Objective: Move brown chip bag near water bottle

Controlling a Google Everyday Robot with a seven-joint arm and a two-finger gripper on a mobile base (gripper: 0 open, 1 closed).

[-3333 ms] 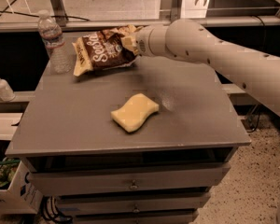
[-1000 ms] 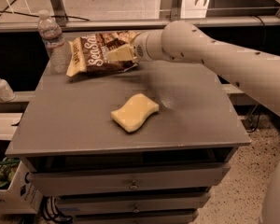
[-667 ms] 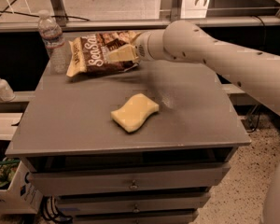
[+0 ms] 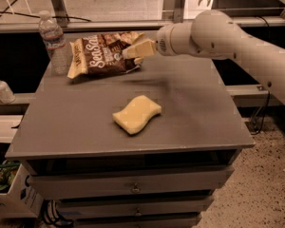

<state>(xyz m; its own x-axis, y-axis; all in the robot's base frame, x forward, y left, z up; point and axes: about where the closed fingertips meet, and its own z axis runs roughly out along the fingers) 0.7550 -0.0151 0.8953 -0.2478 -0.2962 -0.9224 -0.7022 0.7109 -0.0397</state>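
One camera view showed the claw (image 4: 135,50) over the table's (image 4: 85,122) far side, open at the right end of the bag (image 4: 102,56). The bag stretched away from it toward the bottle (image 4: 54,44), which stood just beyond the bag's other end. A push that way could topple the tall bottle, which stood near the table's edge. A sponge (image 4: 137,114) lay camera-side of the claw, well apart, and a pump bottle (image 4: 1,88) stood off the table to the left of the bottle. Nothing stood between bag and bottle.
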